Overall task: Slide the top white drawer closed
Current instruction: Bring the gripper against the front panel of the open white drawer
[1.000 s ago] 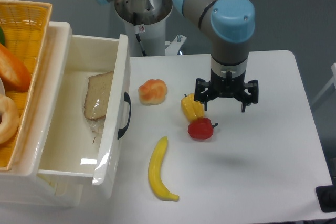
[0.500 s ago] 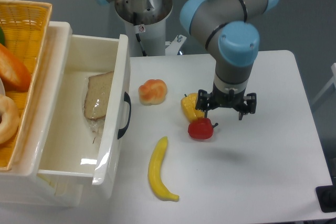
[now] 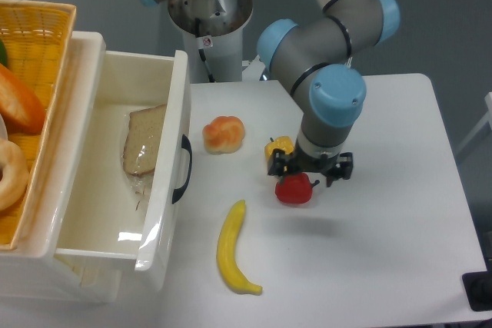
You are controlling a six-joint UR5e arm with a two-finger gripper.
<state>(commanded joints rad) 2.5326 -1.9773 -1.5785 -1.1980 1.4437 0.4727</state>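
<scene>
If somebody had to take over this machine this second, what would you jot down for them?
Gripper: low over the table, right above the red pepper and beside the yellow pepper. It seems to hold nothing; it is open.
Top white drawer: pulled well out of the cabinet, a slice of bread inside, black handle facing the table.
Done: nothing yet; the drawer is untouched.
Left: bring the gripper across to the drawer front and push it shut. The bun and banana lie between the two, so mind them.
</scene>
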